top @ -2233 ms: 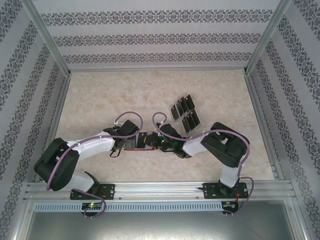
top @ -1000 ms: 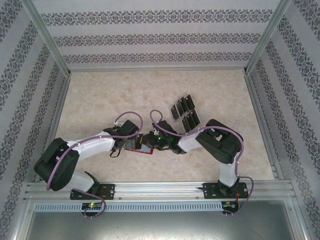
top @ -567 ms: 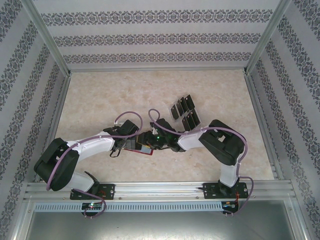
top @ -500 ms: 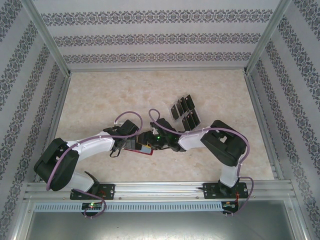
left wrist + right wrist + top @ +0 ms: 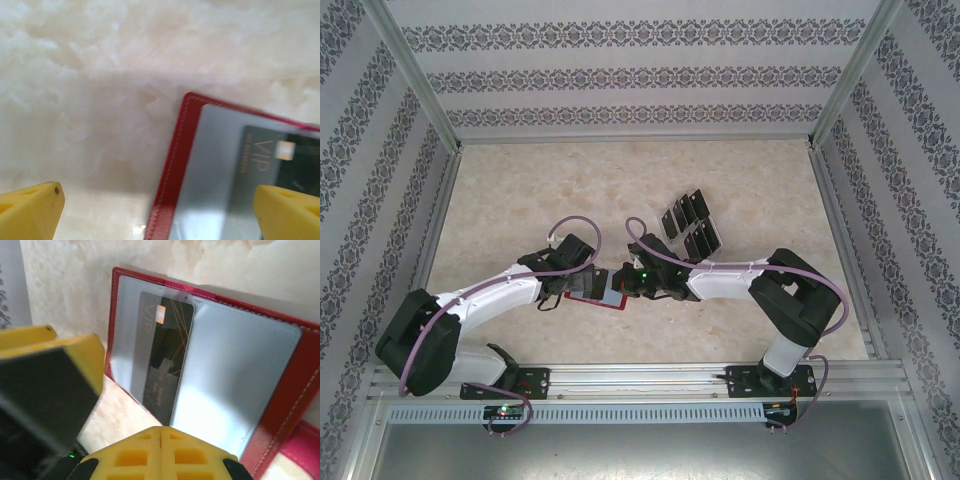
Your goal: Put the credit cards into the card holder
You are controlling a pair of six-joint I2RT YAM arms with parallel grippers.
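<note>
The red card holder [image 5: 287,405] lies open on the table, its greyish inside up. One black credit card [image 5: 165,365] lies in its left pocket. My right gripper [image 5: 161,432] is shut with nothing between its fingers, and its tips sit at the card's near end. My left gripper [image 5: 157,192] is open and straddles the card holder's red stitched edge [image 5: 172,175], with the same credit card [image 5: 270,157] beside its right finger. In the top view both grippers, left [image 5: 582,280] and right [image 5: 622,284], meet over the card holder [image 5: 598,299]. Several more credit cards [image 5: 688,225] stand behind.
The spare cards stand in two rows in a clear rack, just beyond the right forearm. Patterned walls and metal frame rails [image 5: 440,215] enclose the marble-look tabletop [image 5: 520,190]. The left gripper's yellow finger [image 5: 50,350] shows close to the wallet in the right wrist view.
The right arm has stretched lower, its elbow swinging out to the right, and the left arm's elbow has dropped. Both grippers stay over the open card holder, which has not shifted.
</note>
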